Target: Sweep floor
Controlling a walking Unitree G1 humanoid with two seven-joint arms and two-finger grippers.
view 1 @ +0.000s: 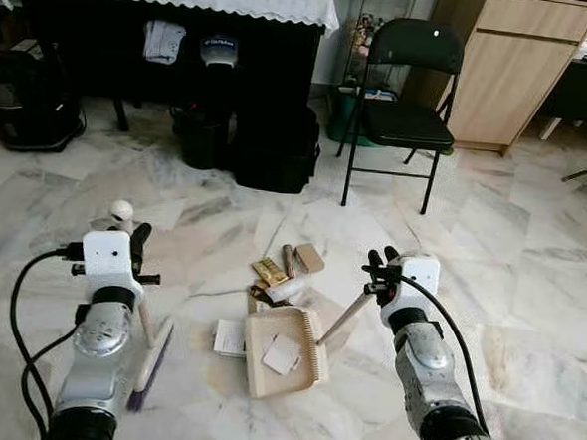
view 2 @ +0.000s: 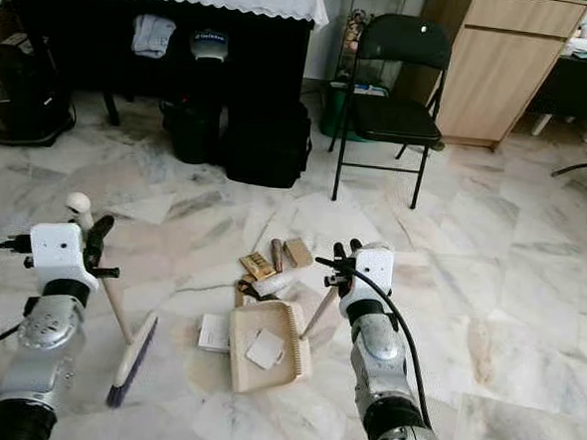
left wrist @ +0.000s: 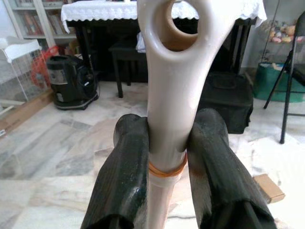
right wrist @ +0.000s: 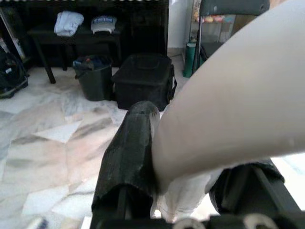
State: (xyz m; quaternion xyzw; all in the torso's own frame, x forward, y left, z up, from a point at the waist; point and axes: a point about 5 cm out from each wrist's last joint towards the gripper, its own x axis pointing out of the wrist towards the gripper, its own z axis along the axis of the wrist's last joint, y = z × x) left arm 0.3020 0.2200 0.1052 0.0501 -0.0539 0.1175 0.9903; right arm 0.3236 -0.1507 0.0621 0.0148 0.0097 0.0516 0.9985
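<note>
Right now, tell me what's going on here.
The robot stands on the marble floor holding sweeping tools. Its left gripper is shut on the brush handle, bristles down. Its right gripper holds the dustpan by its handle. One scrap lies in the pan; other litter lies just beyond it.

Two silver arms, white wrist housings, black looping cables; left gripper (view 1: 139,242), right gripper (view 1: 381,259) black-fingered.

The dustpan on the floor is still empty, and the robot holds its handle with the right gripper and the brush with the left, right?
Not empty: the left eye view shows a white paper scrap lying in the dustpan. The right gripper does hold its handle, the left gripper the brush.
</note>
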